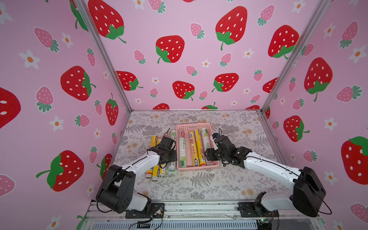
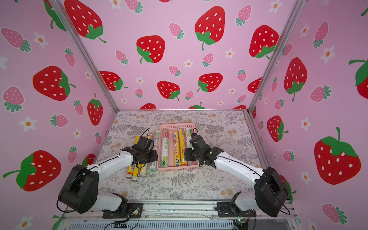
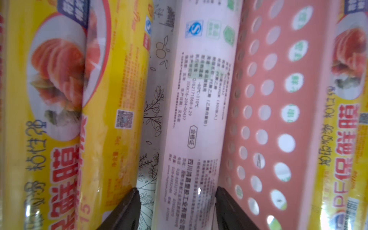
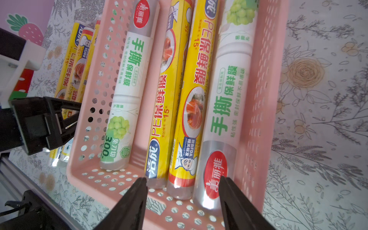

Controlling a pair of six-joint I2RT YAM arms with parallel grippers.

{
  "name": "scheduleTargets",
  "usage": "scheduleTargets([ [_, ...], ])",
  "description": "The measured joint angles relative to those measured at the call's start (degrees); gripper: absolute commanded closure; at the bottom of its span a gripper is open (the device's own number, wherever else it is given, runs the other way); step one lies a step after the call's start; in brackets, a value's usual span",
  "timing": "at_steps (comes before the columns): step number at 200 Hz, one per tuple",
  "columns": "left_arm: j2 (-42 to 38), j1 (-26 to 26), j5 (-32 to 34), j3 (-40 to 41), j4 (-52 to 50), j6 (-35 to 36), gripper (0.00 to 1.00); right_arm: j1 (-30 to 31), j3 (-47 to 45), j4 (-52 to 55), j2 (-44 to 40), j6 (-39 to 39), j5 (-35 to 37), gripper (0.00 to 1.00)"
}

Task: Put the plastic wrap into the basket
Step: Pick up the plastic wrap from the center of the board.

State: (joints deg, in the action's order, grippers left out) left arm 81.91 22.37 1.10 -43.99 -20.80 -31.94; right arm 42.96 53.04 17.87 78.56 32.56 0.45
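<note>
The pale-pink basket (image 1: 197, 168) (image 2: 177, 168) (image 4: 264, 99) sits mid-table and holds several plastic wrap rolls side by side, white ones (image 1: 182, 147) (image 4: 229, 89) and yellow ones (image 1: 194, 147) (image 4: 169, 99). Several more rolls lie on the cloth left of it, among them yellow ones (image 1: 153, 139) (image 3: 49, 99). A white roll (image 3: 195, 99) lies against the basket's outer wall (image 3: 276, 125). My left gripper (image 3: 177, 189) (image 1: 169, 156) is open and straddles this roll, with cloth showing beside one finger. My right gripper (image 4: 183, 178) (image 1: 208, 156) hangs open over the basket's near end, holding nothing.
A floral tablecloth (image 1: 199, 185) covers the table. Strawberry-print walls (image 1: 59, 99) close in the left, back and right. A metal rail (image 1: 199, 207) with both arm bases runs along the front edge. The left arm's wrist shows in the right wrist view beside the basket.
</note>
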Motion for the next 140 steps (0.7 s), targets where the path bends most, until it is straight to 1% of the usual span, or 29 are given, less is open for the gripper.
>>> scheduleTargets([
  [49,0.35,-0.11,0.28,0.07,0.22,-0.46,0.3,0.92,1.75,0.57,0.83,-0.02,0.13,0.38],
  [98,4.24,-0.09,-0.48,0.07,2.14,-1.36,0.3,1.16,3.52,0.87,2.14,-0.07,0.42,0.38],
  [113,5.05,-0.09,-0.7,0.07,2.56,-1.55,0.31,1.33,3.91,0.96,2.56,-0.11,0.48,0.38],
  [140,5.18,0.09,-0.72,0.07,2.93,-2.23,0.36,1.53,4.15,1.05,2.89,-0.61,0.5,0.38],
])
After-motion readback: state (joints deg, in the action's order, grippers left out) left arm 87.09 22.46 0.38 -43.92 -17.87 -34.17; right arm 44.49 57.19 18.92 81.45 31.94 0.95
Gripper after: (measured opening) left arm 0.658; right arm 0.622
